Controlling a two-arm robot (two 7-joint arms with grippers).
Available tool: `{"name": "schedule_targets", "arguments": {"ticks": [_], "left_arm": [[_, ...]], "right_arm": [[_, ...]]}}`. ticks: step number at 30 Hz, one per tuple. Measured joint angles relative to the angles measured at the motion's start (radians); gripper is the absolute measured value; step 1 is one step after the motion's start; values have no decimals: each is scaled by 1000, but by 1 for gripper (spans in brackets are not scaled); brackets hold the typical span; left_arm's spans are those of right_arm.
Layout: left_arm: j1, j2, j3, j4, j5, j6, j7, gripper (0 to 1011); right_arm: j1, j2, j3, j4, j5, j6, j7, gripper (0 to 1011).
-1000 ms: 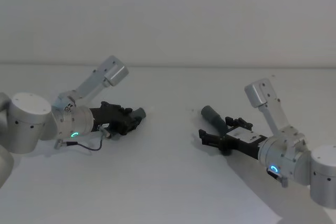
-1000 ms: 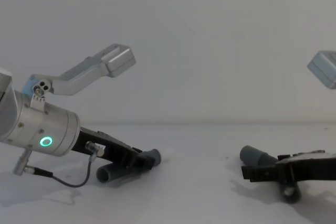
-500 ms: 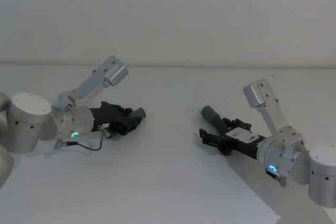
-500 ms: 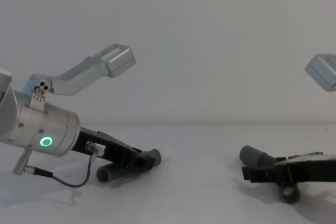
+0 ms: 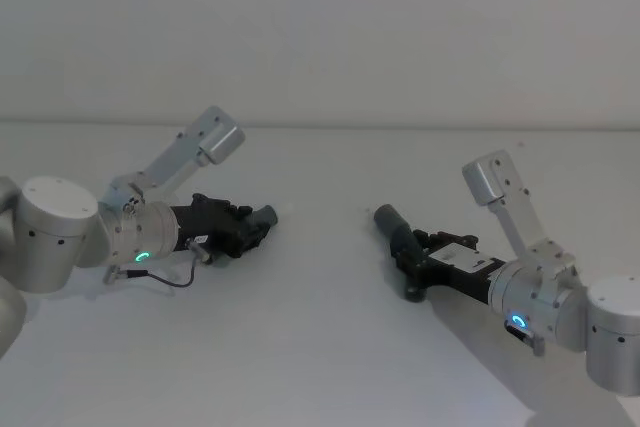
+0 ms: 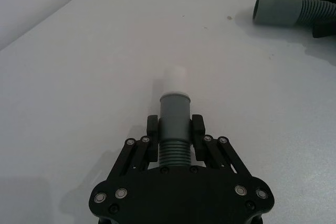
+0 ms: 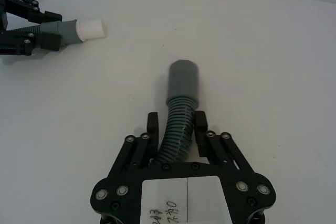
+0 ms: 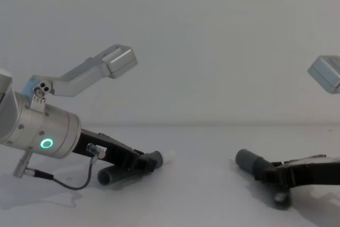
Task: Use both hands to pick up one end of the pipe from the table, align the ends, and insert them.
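Note:
The pipe lies in two dark grey pieces on the white table [image 5: 320, 347]. My left gripper [image 6: 174, 137] is shut on the ribbed part of one piece [image 6: 174, 111], low over the table at the left [image 5: 250, 230]. That piece's collar and whitish tip [image 6: 174, 80] stick out ahead of the fingers. My right gripper [image 7: 176, 127] is closing on the ribbed neck of the other piece [image 7: 178, 124], at the right [image 5: 410, 247]. Its wide socket collar [image 7: 183, 80] points forward and rests on the table [image 8: 247, 159]. The two ends are far apart.
Bare table separates the two arms. A pale wall stands behind the table's far edge [image 5: 320, 127]. Each arm's silver wrist camera bracket rises above its gripper, the left one [image 5: 210, 139] and the right one [image 5: 490, 179]. A thin cable [image 8: 74, 184] hangs under the left wrist.
The right gripper's fingers are coming together from open onto the socket piece, and that piece has shifted a little to the left. The left arm has not moved.

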Motion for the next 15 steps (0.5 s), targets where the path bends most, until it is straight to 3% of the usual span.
{"name": "schedule_targets", "arguments": {"ticks": [5,15], "left_arm": [[0,0,0,0,0,0,0,365],[0,0,0,0,0,0,0,365]], "right_arm": [[0,0,0,1,0,0,0,268],[1,0,-1,1,0,0,0,262]]}}
